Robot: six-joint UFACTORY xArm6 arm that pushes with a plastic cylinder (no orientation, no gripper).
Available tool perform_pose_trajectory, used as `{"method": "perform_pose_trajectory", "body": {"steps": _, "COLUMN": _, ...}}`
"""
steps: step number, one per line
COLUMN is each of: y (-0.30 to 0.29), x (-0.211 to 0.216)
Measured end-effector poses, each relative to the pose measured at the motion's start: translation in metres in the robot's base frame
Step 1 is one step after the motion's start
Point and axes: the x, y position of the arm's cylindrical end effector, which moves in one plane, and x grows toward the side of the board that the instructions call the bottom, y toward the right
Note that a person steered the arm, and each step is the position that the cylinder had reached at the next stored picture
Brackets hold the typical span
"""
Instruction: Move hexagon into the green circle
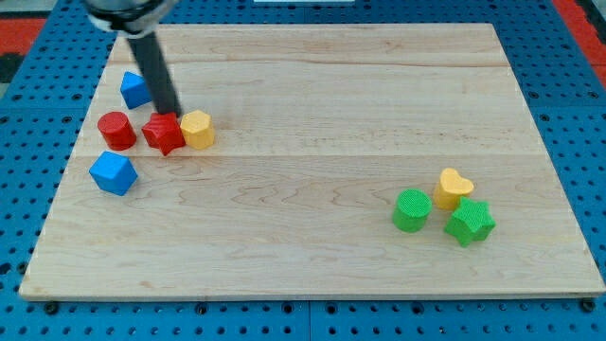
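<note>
The yellow hexagon (198, 129) lies at the view's left, touching the right side of a red star (163, 133). The green circle (412, 210) stands far off at the view's lower right. My dark rod comes down from the view's top left; my tip (170, 113) sits just above the red star's top edge and a little to the upper left of the yellow hexagon. I cannot tell whether the tip touches either block.
A red circle (116, 130) lies left of the red star. A blue block (135, 89) is partly behind the rod; another blue block (114, 173) lies below. A yellow heart (454, 188) and green star (470, 223) sit beside the green circle on the wooden board (312, 114).
</note>
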Motion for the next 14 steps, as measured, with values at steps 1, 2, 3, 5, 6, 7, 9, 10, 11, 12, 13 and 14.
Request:
{"method": "perform_pose_trajectory", "body": {"steps": 1, "y": 0.026, "x": -0.006}}
{"method": "perform_pose_trajectory", "body": {"steps": 2, "y": -0.020, "x": -0.024}}
{"method": "perform_pose_trajectory", "body": {"steps": 3, "y": -0.049, "x": 0.015}}
{"method": "perform_pose_trajectory", "body": {"steps": 5, "y": -0.062, "x": 0.028}}
{"method": "perform_pose_trajectory", "body": {"steps": 6, "y": -0.025, "x": 0.028}}
{"method": "perform_pose_trajectory", "body": {"steps": 7, "y": 0.049, "x": 0.031}}
{"method": "perform_pose_trajectory", "body": {"steps": 9, "y": 0.118, "x": 0.052}}
{"method": "perform_pose_trajectory", "body": {"steps": 10, "y": 0.220, "x": 0.091}}
{"method": "perform_pose_trajectory", "body": {"steps": 11, "y": 0.238, "x": 0.083}}
{"method": "perform_pose_trajectory", "body": {"steps": 12, "y": 0.177, "x": 0.082}}
{"method": "perform_pose_trajectory", "body": {"steps": 13, "y": 0.184, "x": 0.100}}
{"method": "perform_pose_trajectory", "body": {"steps": 14, "y": 0.222, "x": 0.099}}
